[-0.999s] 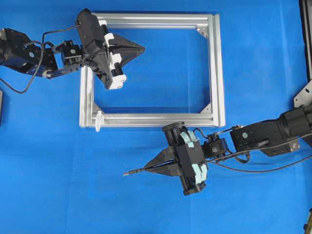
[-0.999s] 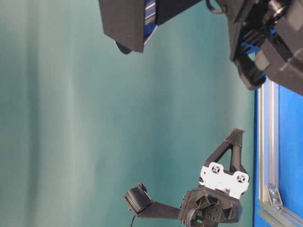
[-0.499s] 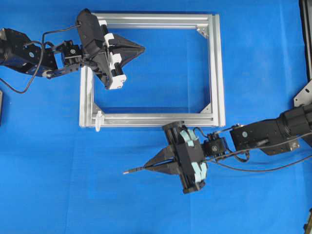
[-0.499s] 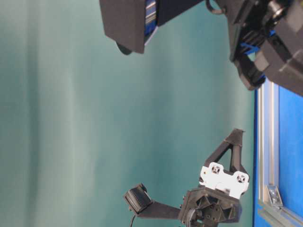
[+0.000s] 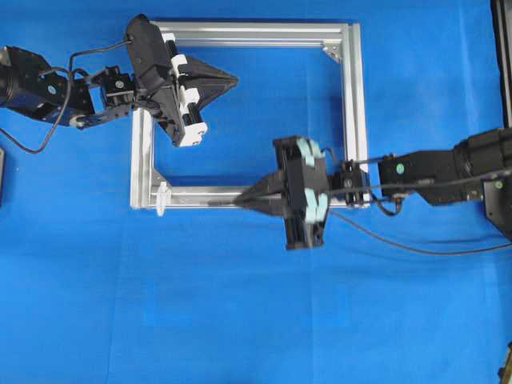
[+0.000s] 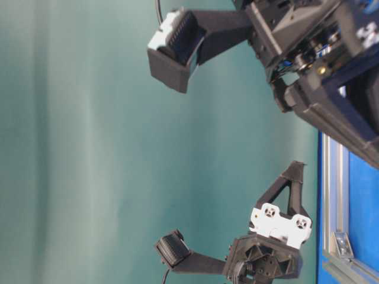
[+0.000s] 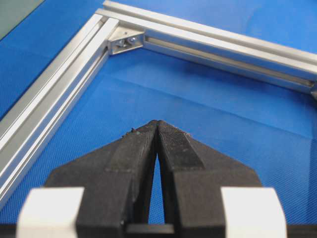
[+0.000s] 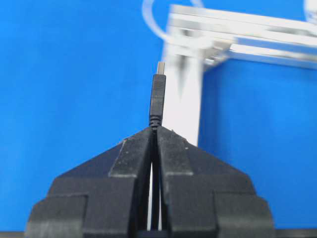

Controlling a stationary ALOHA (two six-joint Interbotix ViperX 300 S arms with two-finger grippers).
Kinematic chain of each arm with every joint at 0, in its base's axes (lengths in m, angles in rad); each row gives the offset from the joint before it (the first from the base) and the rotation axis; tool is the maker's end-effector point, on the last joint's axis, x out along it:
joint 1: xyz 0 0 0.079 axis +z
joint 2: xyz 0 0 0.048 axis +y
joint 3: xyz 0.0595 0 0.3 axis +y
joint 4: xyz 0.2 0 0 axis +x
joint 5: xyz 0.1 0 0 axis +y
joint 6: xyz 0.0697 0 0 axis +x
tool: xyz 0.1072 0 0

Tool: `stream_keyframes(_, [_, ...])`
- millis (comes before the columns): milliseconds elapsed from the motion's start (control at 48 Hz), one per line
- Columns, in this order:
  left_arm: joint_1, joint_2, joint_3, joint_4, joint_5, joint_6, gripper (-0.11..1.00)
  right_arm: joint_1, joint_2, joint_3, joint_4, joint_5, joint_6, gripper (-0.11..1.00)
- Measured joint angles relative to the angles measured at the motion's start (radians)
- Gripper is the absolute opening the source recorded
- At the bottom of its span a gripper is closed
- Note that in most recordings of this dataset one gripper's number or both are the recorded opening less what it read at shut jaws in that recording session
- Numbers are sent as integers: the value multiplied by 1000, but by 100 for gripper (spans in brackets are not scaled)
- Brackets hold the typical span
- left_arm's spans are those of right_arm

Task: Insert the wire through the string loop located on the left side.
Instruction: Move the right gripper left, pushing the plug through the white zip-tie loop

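Observation:
My right gripper (image 5: 242,202) is shut on the wire (image 5: 222,203). The wire's black plug with its small grey tip (image 8: 158,91) sticks out ahead of the shut jaws. It lies over the near rail of the aluminium frame (image 5: 240,194) and points left at the string loop (image 5: 162,197). That small white loop stands at the frame's near left corner, a short way beyond the plug tip, and shows blurred in the right wrist view (image 8: 152,21). My left gripper (image 5: 235,79) hovers inside the frame's far left part, shut and holding nothing (image 7: 157,124).
The silver frame (image 7: 59,94) lies on blue cloth with corner brackets (image 7: 126,40) inside. The right arm's own cable trails right behind it. In the table-level view the left gripper (image 6: 294,174) is low in the picture, left of the frame rail (image 6: 331,195).
My right gripper carried the wire from the open cloth up to the frame's near rail, and the plug now lines up along the rail toward the loop. The left arm stayed still.

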Motion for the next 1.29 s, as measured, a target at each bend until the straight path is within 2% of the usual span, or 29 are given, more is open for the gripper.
stream_keyframes(146, [0,2,0,0,0,0,0,-21,0,2,0,0,-2,1])
stream_keyframes(520, [-2,0,0,2,0,0,0,-18,0,-8,0,0,-2,1])
stream_keyframes(1290, [0,2,0,2,0,0,0,-8,115,-175,-2,43,-5,1])
